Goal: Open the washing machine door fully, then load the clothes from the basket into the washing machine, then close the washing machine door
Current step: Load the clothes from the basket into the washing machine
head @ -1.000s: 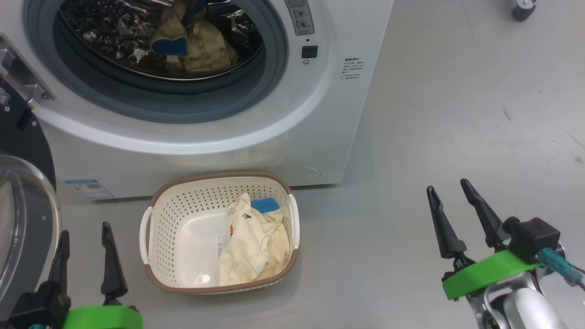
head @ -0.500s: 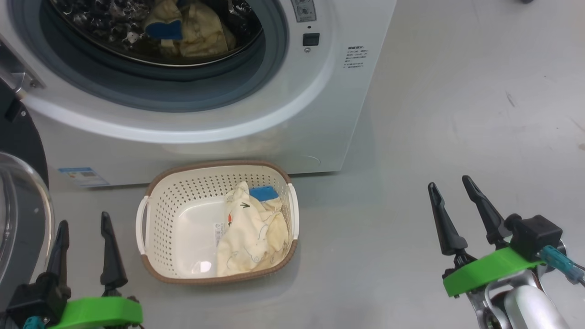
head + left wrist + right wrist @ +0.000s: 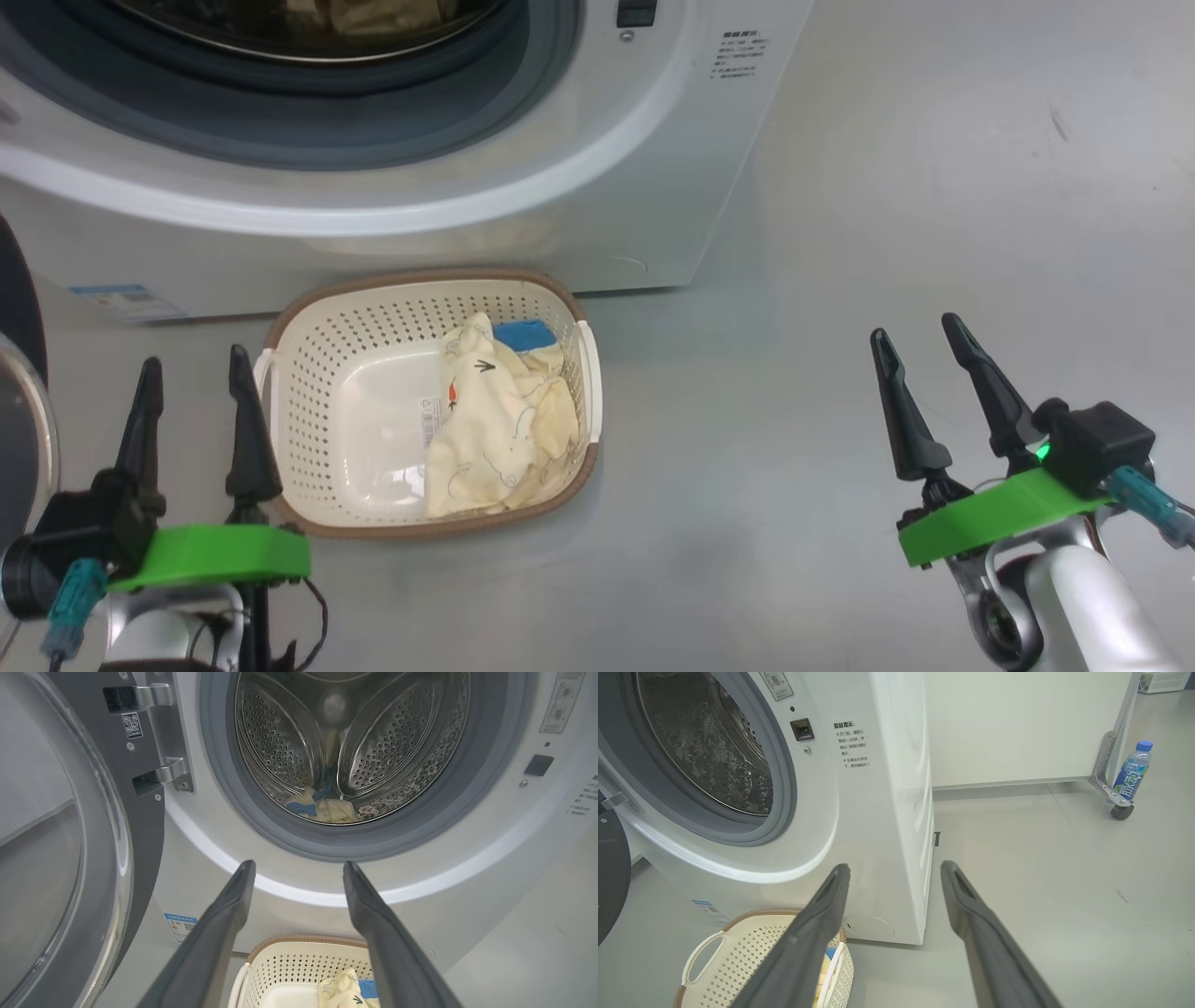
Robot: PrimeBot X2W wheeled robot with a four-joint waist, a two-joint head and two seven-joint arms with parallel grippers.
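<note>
Cream clothes (image 3: 495, 425) are lying along the right wall of the basket (image 3: 317, 373), half hiding a blue piece (image 3: 523, 334), before the washing machine (image 3: 560, 187), its open door (image 3: 70, 858) partly cropped. Left gripper (image 3: 194, 359) and right gripper (image 3: 915, 329) are hovering, fingers spread.

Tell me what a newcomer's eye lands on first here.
The washing machine gapes open, its door swung left, cream and blue clothes lying in the drum. Before it on the floor sits the basket holding more garments, between the left gripper and right gripper, both open.
</note>
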